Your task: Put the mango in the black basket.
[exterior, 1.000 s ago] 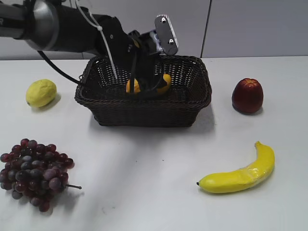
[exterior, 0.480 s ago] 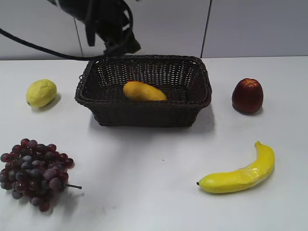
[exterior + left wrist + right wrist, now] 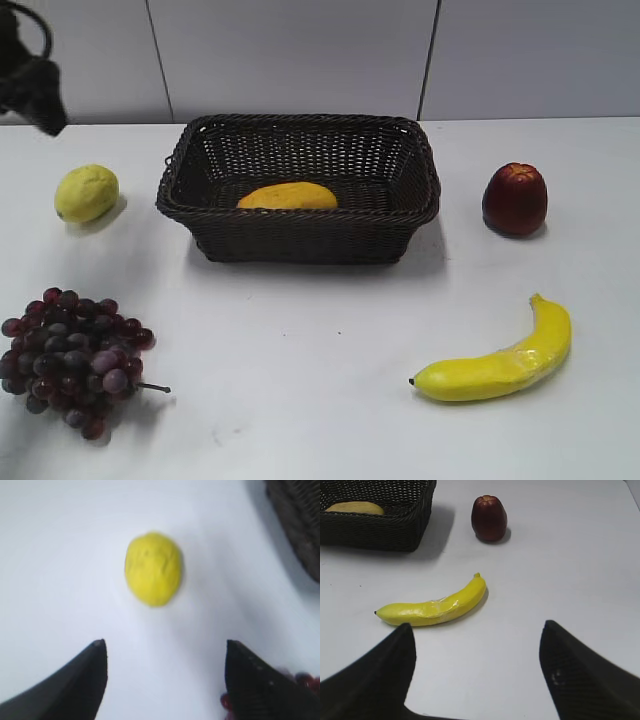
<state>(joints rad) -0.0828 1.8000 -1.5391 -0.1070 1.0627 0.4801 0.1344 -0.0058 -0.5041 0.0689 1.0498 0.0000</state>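
The orange-yellow mango (image 3: 288, 196) lies inside the black basket (image 3: 300, 235) at the back middle of the table; it also shows in the right wrist view (image 3: 354, 508), in the basket (image 3: 380, 530). My left gripper (image 3: 165, 652) is open and empty above the table near the lemon; a dark part of its arm shows at the top left of the exterior view (image 3: 35, 85). My right gripper (image 3: 476, 632) is open and empty over bare table in front of the banana. It is out of the exterior view.
A yellow lemon (image 3: 86, 192) (image 3: 153, 569) lies left of the basket. Purple grapes (image 3: 70, 345) lie at the front left. A dark red apple (image 3: 514, 198) (image 3: 489, 518) stands right of the basket. A banana (image 3: 498, 358) (image 3: 436, 605) lies at the front right.
My left gripper let go of the mango in the basket, rose and drew away to the far left. The mango has settled flat in the basket.
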